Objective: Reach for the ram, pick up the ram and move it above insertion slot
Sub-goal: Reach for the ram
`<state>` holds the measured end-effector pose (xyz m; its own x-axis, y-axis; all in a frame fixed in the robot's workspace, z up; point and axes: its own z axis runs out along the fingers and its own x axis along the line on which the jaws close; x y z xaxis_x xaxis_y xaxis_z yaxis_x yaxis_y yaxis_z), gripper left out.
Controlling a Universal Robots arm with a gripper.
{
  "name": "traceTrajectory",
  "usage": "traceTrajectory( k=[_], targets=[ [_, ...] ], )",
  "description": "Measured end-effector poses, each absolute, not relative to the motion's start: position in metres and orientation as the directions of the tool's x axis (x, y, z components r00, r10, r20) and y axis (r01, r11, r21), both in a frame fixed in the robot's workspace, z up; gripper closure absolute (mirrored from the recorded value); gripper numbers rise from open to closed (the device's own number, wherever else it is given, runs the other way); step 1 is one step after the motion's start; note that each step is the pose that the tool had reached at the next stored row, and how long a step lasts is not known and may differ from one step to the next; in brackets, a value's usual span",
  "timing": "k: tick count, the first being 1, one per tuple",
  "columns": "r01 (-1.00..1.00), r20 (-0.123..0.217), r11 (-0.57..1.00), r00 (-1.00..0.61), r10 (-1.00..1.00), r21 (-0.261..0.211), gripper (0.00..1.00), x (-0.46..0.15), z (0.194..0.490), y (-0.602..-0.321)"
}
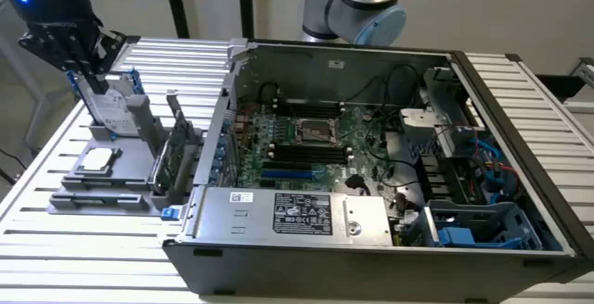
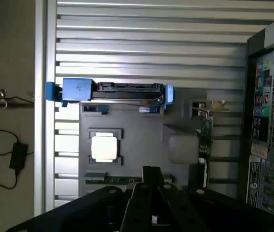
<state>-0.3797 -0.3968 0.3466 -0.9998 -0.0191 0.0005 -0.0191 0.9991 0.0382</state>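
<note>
Currently in the reach step; gripper [image 1: 82,67] hangs over the hard drive [image 1: 110,106], apparently empty, jaws shut; ram [image 2: 107,180] looks like the thin strip at the fixture's [image 1: 128,170] opposite end; pick calls for centring over it, aligned lengthwise.

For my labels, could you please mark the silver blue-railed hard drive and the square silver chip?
Silver blue-railed hard drive [image 1: 111,109]: exterior view, labelled flat face.
Square silver chip [image 2: 104,147]: wrist view, centre of lid.
</note>
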Motion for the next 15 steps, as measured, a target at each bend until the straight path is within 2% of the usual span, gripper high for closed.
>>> traceTrajectory(
  k=[15],
  targets=[
    [-0.019,0.0,0.999,-1.0,-0.019,0.038,0.89,-0.3806,0.3467,-0.3975]
  ],
)
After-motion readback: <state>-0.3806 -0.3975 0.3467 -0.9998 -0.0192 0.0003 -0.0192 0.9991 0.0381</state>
